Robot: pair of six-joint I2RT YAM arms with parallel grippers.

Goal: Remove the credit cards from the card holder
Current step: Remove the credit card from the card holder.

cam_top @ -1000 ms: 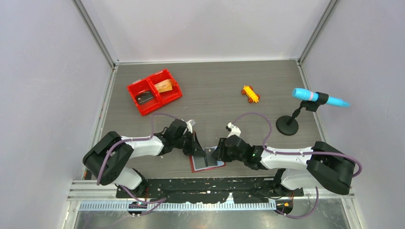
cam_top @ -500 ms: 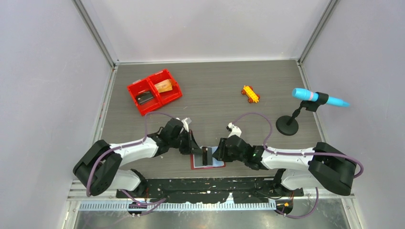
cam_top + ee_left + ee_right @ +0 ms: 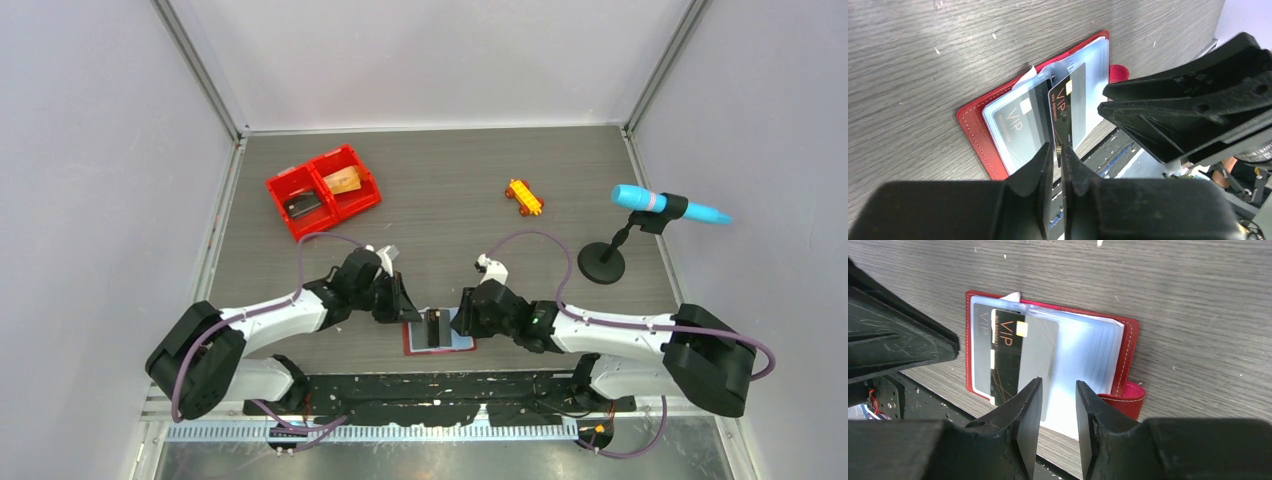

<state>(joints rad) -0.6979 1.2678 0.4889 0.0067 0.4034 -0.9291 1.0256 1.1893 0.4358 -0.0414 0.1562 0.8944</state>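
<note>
Left fingers [image 3: 1048, 165] pinch the bottom edge of a black card [image 3: 1064, 112], lifting it from the wallet [image 3: 979, 127], which lies open at the desk's [image 3: 450, 210] near edge. Right gripper [image 3: 1058, 410] hovers over the clear sleeves [image 3: 1083, 355], jaws slightly apart, gripping nothing. Another card [image 3: 1015, 125] sits sleeved.
</note>
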